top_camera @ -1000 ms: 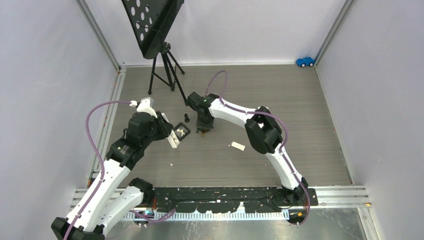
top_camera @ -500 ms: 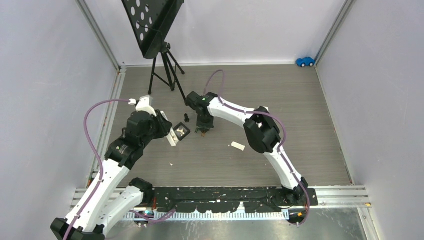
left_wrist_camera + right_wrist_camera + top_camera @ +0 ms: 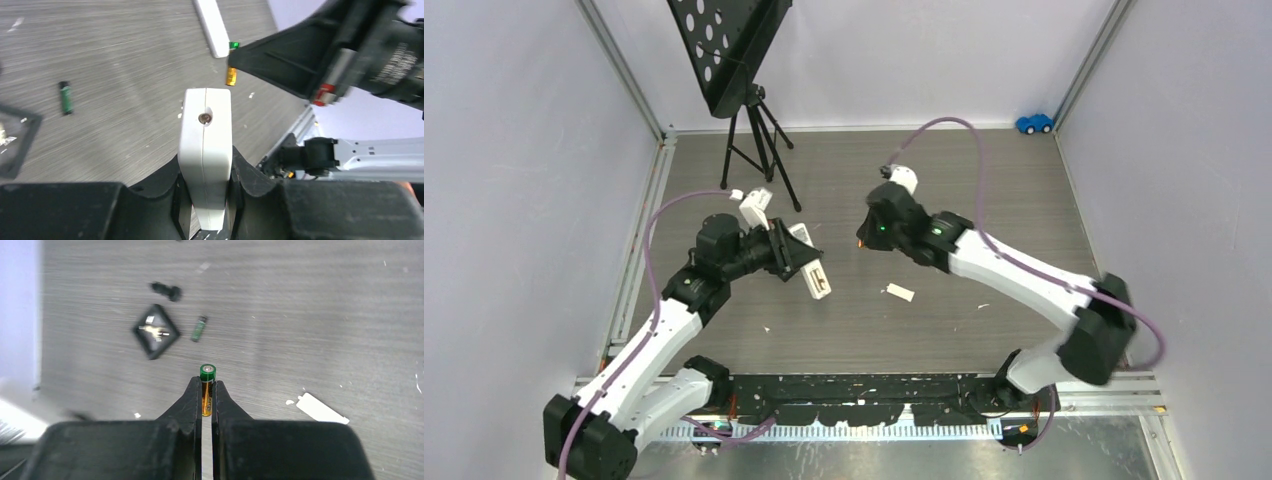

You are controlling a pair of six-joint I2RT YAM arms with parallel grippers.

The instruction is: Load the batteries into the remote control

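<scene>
**Right tool has a cell, left tool has the remote; bay in view**

- Right tool (image 3: 207, 390): closed on the orange-yellow cylindrical battery with a green cap (image 3: 207, 374). The cell's long axis runs across the fingers, green end poking out on one side and orange end on the other, and it hangs above the grey wood-grain tabletop (image 3: 300, 315).
- Left tool (image 3: 206, 186): clamped on the slim white plastic remote control (image 3: 206, 130). The remote's long axis runs across the fingers, off the tabletop.
- Key relation: from the left tool, the held battery sits ahead of the remote and slightly to its right, near but clearly apart. The right arm is the one carrying the cell, so we judge it closes the gap while the left holds the remote steady.
- A second cell, a loose dark-and-green cylindrical cell (image 3: 199, 328), lies flat on the tabletop, ahead of the right tool's tips and just right of the small black square tray (image 3: 166, 320). From the left tool it is ahead and well to the left.
- A flat white plastic strip (image 3: 322, 409) lies on the tabletop to the right of the right tool. Possibly the battery door, but we can't confirm it.

Hard to make out:
- The left wrist view shows only the remote's narrow edge, with a seam and a small round hole. We see no open bay or contacts there.
- We can't read the polarity marks on either cell.
- What the tray holds is unclear.
</scene>
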